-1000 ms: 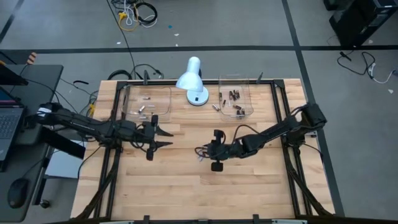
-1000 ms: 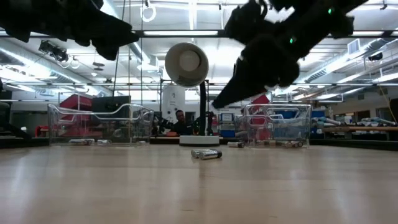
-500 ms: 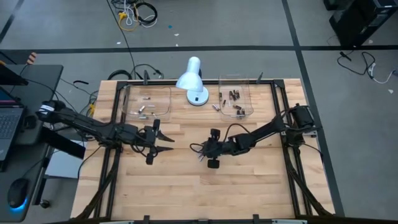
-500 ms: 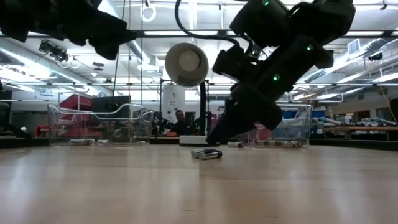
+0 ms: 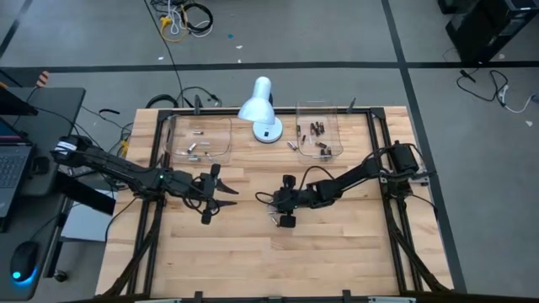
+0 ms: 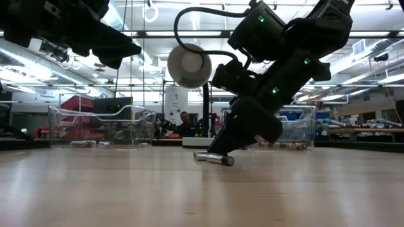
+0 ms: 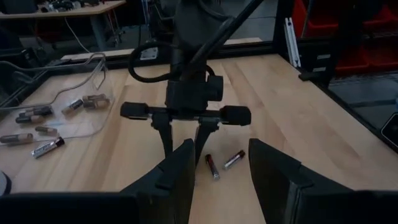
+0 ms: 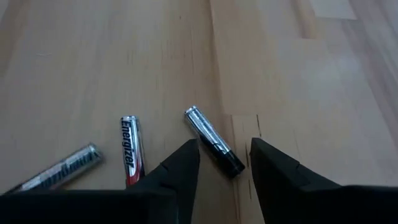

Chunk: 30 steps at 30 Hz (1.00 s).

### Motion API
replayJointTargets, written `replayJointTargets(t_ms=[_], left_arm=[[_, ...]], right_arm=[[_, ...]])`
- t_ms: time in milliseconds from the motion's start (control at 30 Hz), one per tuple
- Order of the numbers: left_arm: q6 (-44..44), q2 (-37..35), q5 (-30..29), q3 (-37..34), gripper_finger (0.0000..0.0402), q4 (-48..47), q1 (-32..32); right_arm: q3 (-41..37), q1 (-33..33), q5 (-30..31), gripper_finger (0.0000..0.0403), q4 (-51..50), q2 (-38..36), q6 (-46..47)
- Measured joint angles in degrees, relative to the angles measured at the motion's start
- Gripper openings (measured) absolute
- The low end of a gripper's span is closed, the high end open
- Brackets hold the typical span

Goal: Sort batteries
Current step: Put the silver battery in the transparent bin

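My right end effector (image 8: 224, 163) is low over mid-desk (image 5: 337, 244), fingers apart, a silver-and-black battery (image 8: 214, 140) lying just ahead at twelve o'clock, its long axis skewed toward eleven, while my left end effector (image 5: 221, 192), also spread, waits farther off.

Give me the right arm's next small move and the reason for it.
Probably ease the right gripper down and a little forward, then close. Its open fingers straddle the near end of the silver-and-black battery on the wooden table, which lies partly between them, not yet gripped. The red-and-silver battery alongside looks apart from it.
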Motion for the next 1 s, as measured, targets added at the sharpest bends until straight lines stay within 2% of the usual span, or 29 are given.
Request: replayJointTargets(t_ms=[133,333,600,833,1000], left_arm=[[0.02,-0.02,-0.02,0.0,0.0147,0.04,0.0],[1.84,1.14,-0.24,0.0,0.0147,0.09,0.0],[3.06,8.49,-0.29,0.0,0.0147,4.41,0.0],[3.23,13.32,-3.0,0.0,0.0147,9.69,0.03],[3.21,15.88,-6.87,0.0,0.0147,13.8,0.09]], right_arm=[[0.02,-0.4,-1.33,0.0107,-0.41,-0.02,0.02],[0.02,-0.62,-2.99,0.0017,-0.66,-0.02,-0.24],[-0.42,-0.15,0.15,0.0007,3.82,-0.69,-2.3],[-0.28,4.15,6.21,0.0004,13.4,-5.21,-7.86],[-0.2,6.37,7.8,0.0005,23.45,-6.75,-12.72]])
